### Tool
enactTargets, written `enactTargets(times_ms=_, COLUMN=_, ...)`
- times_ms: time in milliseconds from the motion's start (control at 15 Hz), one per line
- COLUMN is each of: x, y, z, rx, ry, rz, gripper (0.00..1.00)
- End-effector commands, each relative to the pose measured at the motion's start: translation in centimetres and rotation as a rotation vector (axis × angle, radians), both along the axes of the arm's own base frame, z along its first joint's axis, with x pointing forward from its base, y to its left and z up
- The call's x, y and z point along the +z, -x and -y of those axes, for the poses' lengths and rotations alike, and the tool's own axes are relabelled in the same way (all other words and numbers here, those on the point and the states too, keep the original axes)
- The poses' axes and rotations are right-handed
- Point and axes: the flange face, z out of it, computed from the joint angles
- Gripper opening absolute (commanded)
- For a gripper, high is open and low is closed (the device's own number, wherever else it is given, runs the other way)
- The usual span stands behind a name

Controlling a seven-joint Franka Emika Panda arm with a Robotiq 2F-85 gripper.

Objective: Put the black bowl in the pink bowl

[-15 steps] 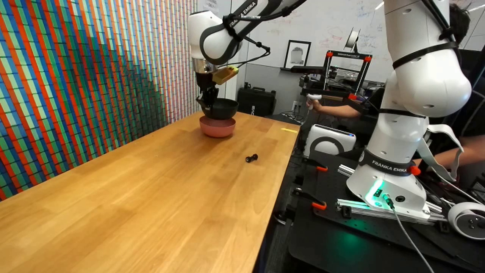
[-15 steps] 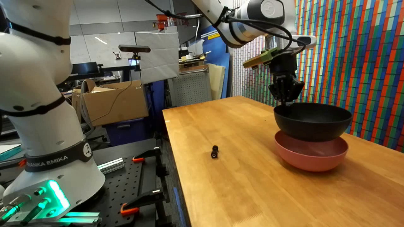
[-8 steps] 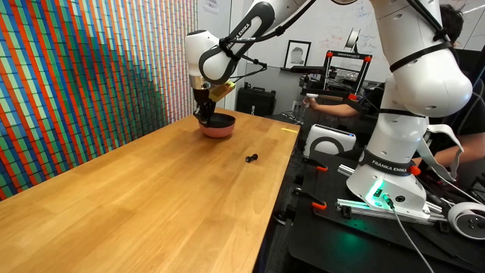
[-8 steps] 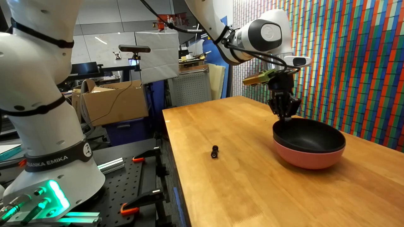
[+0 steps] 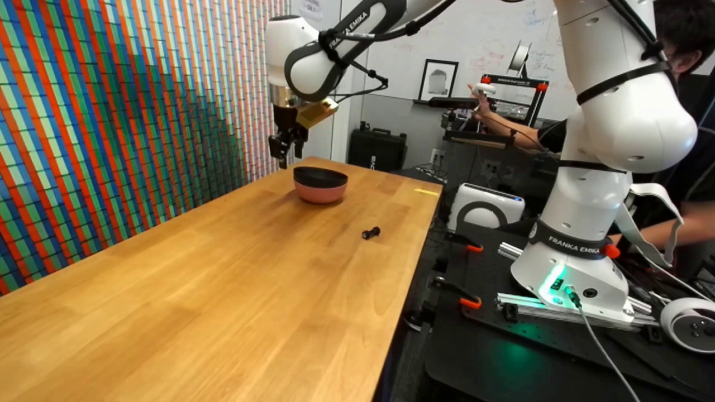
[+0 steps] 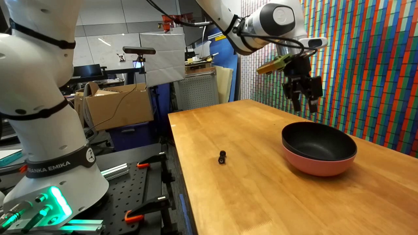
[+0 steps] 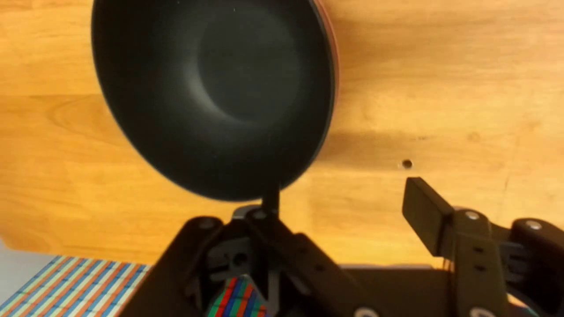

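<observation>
The glossy black bowl [image 5: 320,177] rests inside the pink bowl [image 5: 320,194] near the table's far end, its dark rim standing a little above the pink one. In an exterior view the black bowl [image 6: 319,140] leaves only the pink bowl's outer wall [image 6: 320,166] showing. Above and beside them hangs my gripper [image 6: 305,108], fingers spread and apart from both bowls. From the wrist the black bowl [image 7: 246,66] fills the upper left, with a thin strip of pink bowl [image 7: 335,57] along its edge. Between the fingertips of the gripper [image 7: 343,198] only bare wood is visible.
A tiny black object [image 5: 371,233] lies on the wooden table [image 5: 240,268], nearer the robot's base. Behind the bowls rises a colourful patterned wall [image 6: 375,65]. A strip of yellow tape [image 5: 426,191] marks the table's edge.
The black bowl came down from above into the pink bowl. My gripper then let go of its rim, opened, and rose clear of it toward the patterned wall.
</observation>
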Motion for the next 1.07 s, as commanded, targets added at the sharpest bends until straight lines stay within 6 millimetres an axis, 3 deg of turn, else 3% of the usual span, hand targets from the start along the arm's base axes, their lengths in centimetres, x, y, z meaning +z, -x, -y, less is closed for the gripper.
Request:
enactTargets(times_ms=0, x=9.3, y=-0.2, z=-1.0, rx=0.052, ry=-0.084, rz=0.041, gripper=1.00)
enactTargets(times_ms=133, x=13.7, y=0.1, z=-1.5, rx=0.089, ry=-0.145, rz=0.021, gripper=1.00)
enactTargets(times_ms=400, x=19.4, y=2.0, z=0.5, rx=0.099, ry=-0.210, rz=-0.104, gripper=1.00)
enactTargets(times_ms=667, x=22.0, y=3.8, z=3.1, rx=0.062, ry=-0.178, rz=-0.205, gripper=1.00)
enactTargets(times_ms=733, x=20.5, y=3.3, z=2.3, rx=0.056, ry=-0.173, rz=-0.172, gripper=1.00)
enactTargets(times_ms=1000, x=21.2, y=3.8, z=2.9, rx=0.049, ry=-0.173, rz=-0.198, gripper=1.00)
